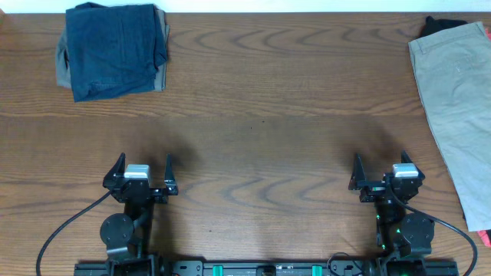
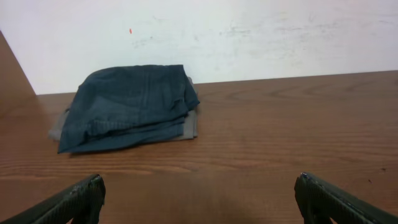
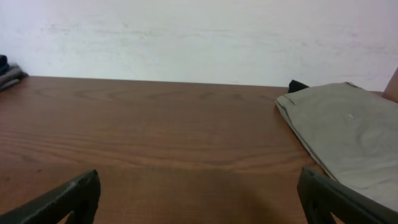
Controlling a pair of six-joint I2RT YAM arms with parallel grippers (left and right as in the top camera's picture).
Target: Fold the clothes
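Observation:
Light khaki shorts [image 1: 460, 115] lie spread flat at the table's right edge, also in the right wrist view [image 3: 348, 137]. A folded dark navy-blue garment [image 1: 115, 47] sits on a grey one at the back left, also in the left wrist view [image 2: 130, 106]. My left gripper [image 1: 143, 175] is open and empty near the front left [image 2: 199, 196]. My right gripper [image 1: 383, 175] is open and empty near the front right [image 3: 199, 193], left of the khaki shorts.
A black garment [image 1: 443, 25] peeks out behind the khaki shorts at the back right [image 3: 297, 86]. A bit of red shows at the right front edge [image 1: 484, 238]. A white wall runs behind the wooden table [image 1: 261, 115].

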